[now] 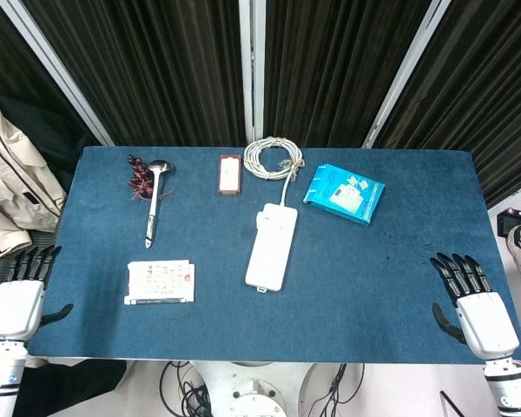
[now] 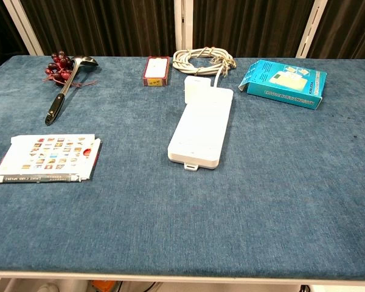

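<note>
My left hand [image 1: 22, 295] hovers at the table's front left corner, fingers apart, holding nothing; nearest to it lies a flat white card box with small pictures [image 1: 160, 281] [image 2: 47, 158]. My right hand [image 1: 471, 304] is at the front right corner, fingers spread and empty, with no object close by. Neither hand shows in the chest view. A white power strip [image 1: 272, 246] [image 2: 202, 126] lies in the middle of the blue table [image 1: 373, 269], its coiled white cable [image 1: 273, 158] [image 2: 204, 59] behind it.
A ladle [image 1: 154, 201] [image 2: 66, 87] lies at the back left beside a dark red berry sprig [image 1: 139, 180] [image 2: 58, 66]. A small red box [image 1: 230, 174] [image 2: 156, 70] and a cyan box [image 1: 345, 194] [image 2: 284, 82] sit at the back. A jacket [image 1: 9, 182] hangs left of the table.
</note>
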Available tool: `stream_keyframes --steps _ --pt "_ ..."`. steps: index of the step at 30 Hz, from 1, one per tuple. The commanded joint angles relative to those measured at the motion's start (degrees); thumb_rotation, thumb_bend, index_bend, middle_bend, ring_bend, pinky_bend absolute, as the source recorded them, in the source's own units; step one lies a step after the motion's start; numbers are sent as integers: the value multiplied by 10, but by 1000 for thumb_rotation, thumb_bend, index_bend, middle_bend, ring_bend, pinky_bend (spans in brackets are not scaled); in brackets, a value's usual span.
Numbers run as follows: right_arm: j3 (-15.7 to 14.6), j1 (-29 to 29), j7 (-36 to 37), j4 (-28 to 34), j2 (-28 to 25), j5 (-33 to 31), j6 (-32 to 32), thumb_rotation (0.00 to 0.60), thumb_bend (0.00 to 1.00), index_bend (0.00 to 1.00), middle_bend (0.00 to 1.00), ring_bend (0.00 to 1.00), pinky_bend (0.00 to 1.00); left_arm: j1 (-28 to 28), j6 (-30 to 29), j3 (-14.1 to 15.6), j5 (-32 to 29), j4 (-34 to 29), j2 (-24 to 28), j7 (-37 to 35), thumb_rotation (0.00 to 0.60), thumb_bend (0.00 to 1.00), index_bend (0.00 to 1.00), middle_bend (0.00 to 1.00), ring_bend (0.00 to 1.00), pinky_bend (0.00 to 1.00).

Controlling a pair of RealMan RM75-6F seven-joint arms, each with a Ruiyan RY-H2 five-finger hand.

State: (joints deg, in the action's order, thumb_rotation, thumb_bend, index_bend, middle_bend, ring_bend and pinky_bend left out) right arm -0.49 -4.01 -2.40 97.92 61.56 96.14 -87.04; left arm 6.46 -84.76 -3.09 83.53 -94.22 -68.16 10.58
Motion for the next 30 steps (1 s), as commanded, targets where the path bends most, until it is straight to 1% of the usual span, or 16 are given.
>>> stream_keyframes --steps 1,7,10,13,15,19,20,22,23,25,26,28,30 --pt "2 -4 -4 4 -1 -1 5 600 361 0 60 0 0 0 -3 -2 1 3 -3 0 600 109 74 62 0 20" --pt "3 -12 -7 6 1 3 15 600 360 0 59 0 0 0 -6 -1 6 0 -3 8 600 109 74 62 0 20" --pt "1 -26 -5 6 5 16 31 600 360 0 59 0 0 5 -1 -1 12 -5 2 13 600 109 74 62 0 20" --pt "-1 -61 -12 12 13 38 81 600 360 0 59 0 0 26 16 -9 24 -16 10 26 600 108 74 62 0 20" --pt "-2 -97 -22 20 24 54 132 600 361 0 59 0 0 53 37 -19 42 -27 16 28 600 107 74 62 0 20" --pt "5 -167 -33 29 59 61 237 600 360 0 43 0 0 125 105 -47 67 -45 21 23 600 107 79 62 0 22" --pt "9 -187 -37 29 72 53 268 600 360 0 37 0 0 151 130 -58 70 -48 17 19 600 107 84 62 0 25" --pt "19 -213 -38 25 93 36 306 600 360 0 22 0 0 194 174 -74 70 -49 8 6 600 107 99 62 0 32" --pt "26 -228 -35 21 108 24 327 600 361 0 19 0 0 225 206 -85 70 -44 -2 -4 600 107 106 62 0 36" --pt "35 -248 -27 12 130 7 351 600 363 0 15 0 0 273 256 -100 69 -30 -20 -19 600 107 113 62 0 52" --pt "40 -260 -21 2 145 -4 365 600 365 0 15 0 0 305 286 -109 67 -14 -36 -27 600 107 117 66 2 65" --pt "46 -275 -17 -15 167 -23 386 600 370 0 14 0 0 351 328 -122 62 15 -65 -36 600 106 126 83 15 93" --pt "52 -290 -13 -34 192 -45 406 600 371 0 14 0 0 400 368 -133 58 58 -103 -50 600 113 138 100 24 109"
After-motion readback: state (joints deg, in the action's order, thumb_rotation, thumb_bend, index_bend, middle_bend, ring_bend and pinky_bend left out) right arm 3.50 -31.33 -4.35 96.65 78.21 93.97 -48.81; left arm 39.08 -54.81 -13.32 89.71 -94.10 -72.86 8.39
